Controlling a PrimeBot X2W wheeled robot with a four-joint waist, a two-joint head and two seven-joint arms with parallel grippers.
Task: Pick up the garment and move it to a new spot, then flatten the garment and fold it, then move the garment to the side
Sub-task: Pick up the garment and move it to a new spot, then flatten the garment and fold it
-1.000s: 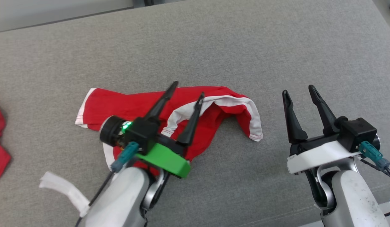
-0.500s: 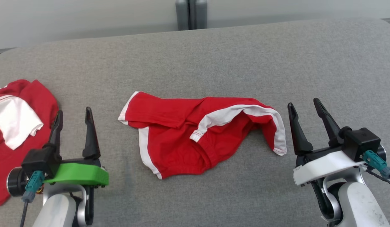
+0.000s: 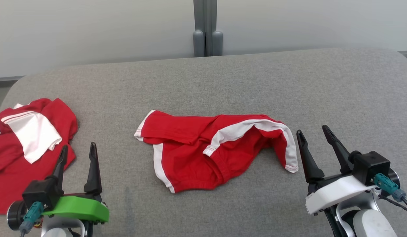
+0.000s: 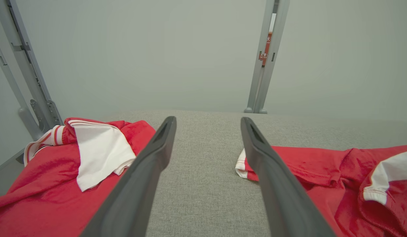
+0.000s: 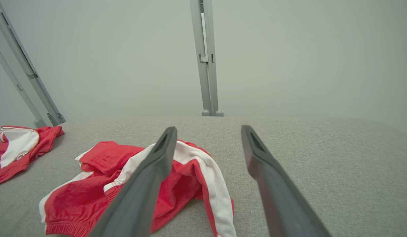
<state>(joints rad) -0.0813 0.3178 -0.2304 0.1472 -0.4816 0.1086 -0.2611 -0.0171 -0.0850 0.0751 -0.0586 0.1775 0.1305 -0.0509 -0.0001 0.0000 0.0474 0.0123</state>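
**Head view.** The garment (image 3: 203, 154), red shorts with white bands, lies crumpled near the middle of the grey surface (image 3: 223, 82). Its long axis runs left to right, crosswise to both sets of fingers. One leg lies flat at the left end, and the right end is humped, with a white band folded over. The left gripper (image 3: 78, 147) is at the lower left, jaws spread and holding nothing, well apart from the garment's left end. The right gripper (image 3: 312, 130) is at the lower right, also spread and empty, its inner finger just beside the white-banded right end. The right arm is therefore the nearer one. A second cloth (image 3: 12, 164), red and white, lies at the far left, behind the left gripper.

**Left wrist view.** The left gripper (image 4: 208, 120) points along bare surface. The garment (image 4: 305, 164) lies off to its right and the second cloth (image 4: 42, 171) to its left.

**Right wrist view.** The right gripper (image 5: 209, 129) is spread. The garment (image 5: 78, 197) lies ahead and to its left, partly hidden by the left finger.

**Change from the earlier frames.** A second ago the left gripper, spread, was above the garment. It is now clear of the garment, to its left. The head camera has tilted up, so more wall and a post (image 3: 207, 29) are in view. The garment keeps the same crumpled shape, and the right gripper has the same pose.
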